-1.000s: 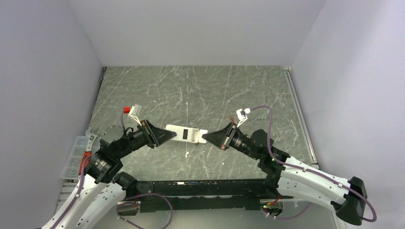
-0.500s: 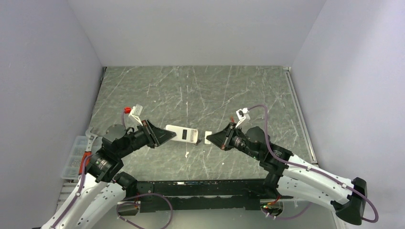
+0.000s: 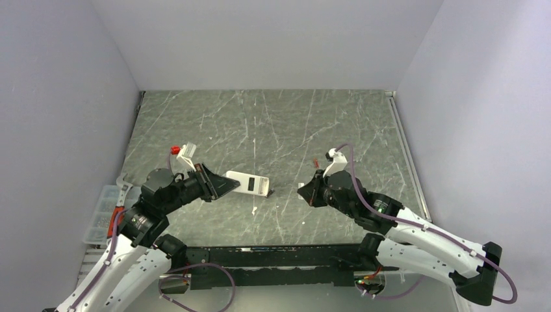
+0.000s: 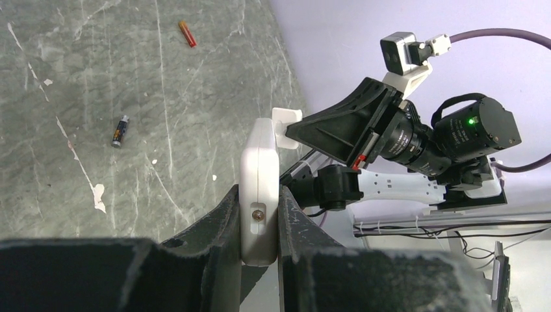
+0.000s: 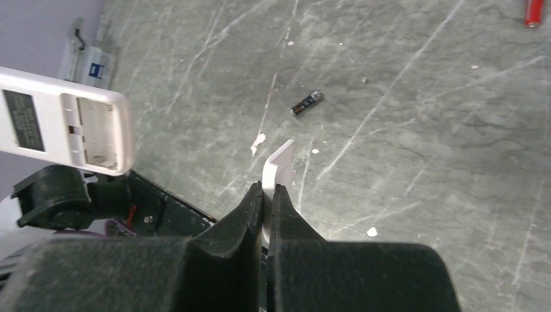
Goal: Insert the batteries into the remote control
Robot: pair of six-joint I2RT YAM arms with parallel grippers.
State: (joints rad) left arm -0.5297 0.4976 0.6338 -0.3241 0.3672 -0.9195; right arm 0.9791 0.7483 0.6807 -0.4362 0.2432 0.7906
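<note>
My left gripper [image 3: 224,185] is shut on the white remote control [image 3: 248,184] and holds it above the table; the left wrist view shows its edge [image 4: 260,188] clamped between the pads. In the right wrist view the remote's back [image 5: 65,127] shows a dark label and an open, empty battery bay. My right gripper [image 3: 304,192] is shut on a small flat white plastic piece [image 5: 276,169], apart from the remote. A dark battery [image 5: 306,103] lies on the table below the remote's free end [image 3: 270,193]. A red battery [image 5: 533,12] lies farther back [image 3: 316,164].
A clear plastic box [image 3: 101,218] sits off the table's left edge. A black frame [image 3: 273,253] runs along the near edge, a metal rail [image 3: 406,149] along the right. Pale walls close in on three sides. A white fleck [image 3: 254,210] marks the table.
My right gripper has drawn back to the right, away from the remote's end, with the white plastic piece in it. My left gripper holds the remote almost where it was.
</note>
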